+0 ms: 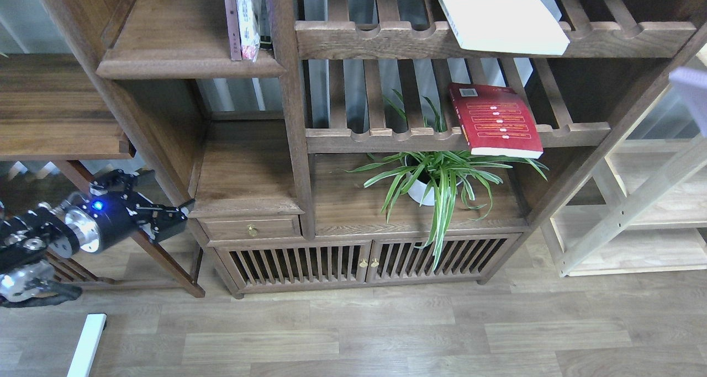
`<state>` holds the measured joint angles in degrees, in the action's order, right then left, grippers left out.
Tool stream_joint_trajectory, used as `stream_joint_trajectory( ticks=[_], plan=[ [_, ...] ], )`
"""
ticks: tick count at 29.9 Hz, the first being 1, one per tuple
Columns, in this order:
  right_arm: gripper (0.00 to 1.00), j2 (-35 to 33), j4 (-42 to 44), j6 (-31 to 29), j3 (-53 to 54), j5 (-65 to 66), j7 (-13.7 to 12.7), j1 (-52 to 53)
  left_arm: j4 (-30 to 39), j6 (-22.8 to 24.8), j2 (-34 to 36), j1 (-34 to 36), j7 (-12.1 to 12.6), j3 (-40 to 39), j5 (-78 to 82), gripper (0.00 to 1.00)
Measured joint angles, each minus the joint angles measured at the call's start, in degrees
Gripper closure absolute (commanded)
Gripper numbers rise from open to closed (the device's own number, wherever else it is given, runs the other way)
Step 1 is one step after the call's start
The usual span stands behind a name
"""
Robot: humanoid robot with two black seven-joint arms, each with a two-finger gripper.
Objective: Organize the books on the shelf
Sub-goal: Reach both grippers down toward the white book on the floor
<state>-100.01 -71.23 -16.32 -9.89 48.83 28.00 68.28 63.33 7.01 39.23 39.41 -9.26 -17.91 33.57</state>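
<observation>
While the left gripper (157, 200) is hovering with fingers spread wide and holding nothing beside the cabinet, the red book (495, 120) is lying on the lower slatted rack (386, 139), the white book (497, 15) on the upper one.

Single head view, high vantage, facing forward and down onto dark wooden shelving unit (293, 145) and plank floor (386, 333). Middle range: whole unit width in frame, top cropped. Left gripper (160, 200) low at left edge; unit spreads right of and above it, floor below. No second view.
</observation>
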Motion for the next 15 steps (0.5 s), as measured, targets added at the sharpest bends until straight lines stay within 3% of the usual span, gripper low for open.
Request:
stream_joint_trajectory(
  ticks=[8,15],
  plan=[
    [0.97,0.00,0.65,4.92,-12.37,2.16,0.00,-0.07,-4.22,0.24,-6.75,-3.10,-1.08,1.08,0.00,0.00],
    [0.97,0.01,0.73,14.28,-24.70,6.08,0.00,-0.33,-7.70,0.44,-15.35,-5.79,-1.53,1.97,0.31,0.00]
  ],
)
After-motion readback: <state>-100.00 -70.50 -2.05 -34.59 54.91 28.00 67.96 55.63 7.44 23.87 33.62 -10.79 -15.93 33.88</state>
